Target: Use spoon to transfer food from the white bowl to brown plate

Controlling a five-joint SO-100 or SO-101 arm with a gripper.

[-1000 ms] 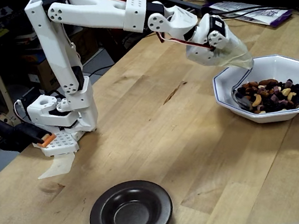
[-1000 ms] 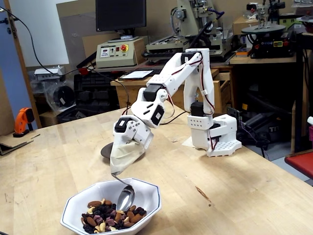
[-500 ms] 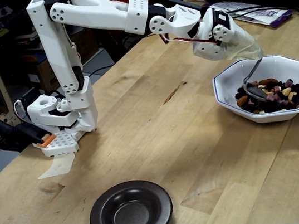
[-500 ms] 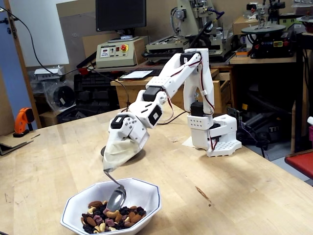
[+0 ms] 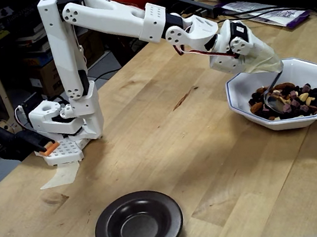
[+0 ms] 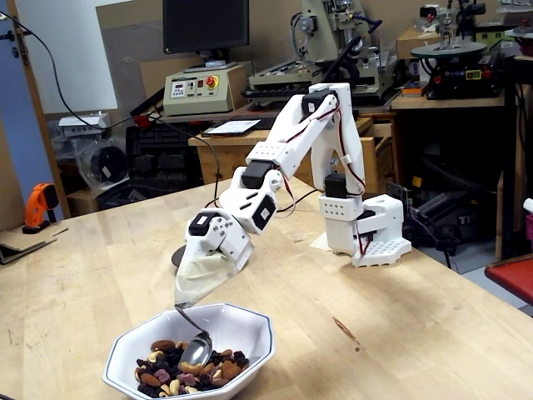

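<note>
— Over by the right edge of the worktop, as a fixed view shows it, what are you reaching into?

— My gripper [image 5: 272, 67] hangs over the white bowl [image 5: 243, 85], which sits on the wooden table [image 5: 166, 129] near that edge. The food [image 5: 290, 100] fills the bowl's bottom: tan nuts, dark raisins, small purple bits.

— And the spoon?

— I am pinching the spoon [image 5: 274, 94] by its top, which is wrapped in whitish tape that also covers my fingertips, so the fingers themselves are hidden; they look closed around the handle. Its long axis runs steeply downward from my gripper, handle up, oval bowl down. In another fixed view [image 6: 196, 348] the spoon's bowl rests on the mix, its hollow face turned toward that camera, handle slanting up and to the left into the tape.

— Where is the brown plate?

— At the near edge of the worktop in a fixed view [image 5: 139, 225], well apart from the white bowl, with my base [image 5: 67, 129] toward the left edge. Its sunken centre shows only a glossy dark surface.

— Does the other camera see it?

— Only a dark sliver [image 6: 177, 257] behind my wrist.
</note>
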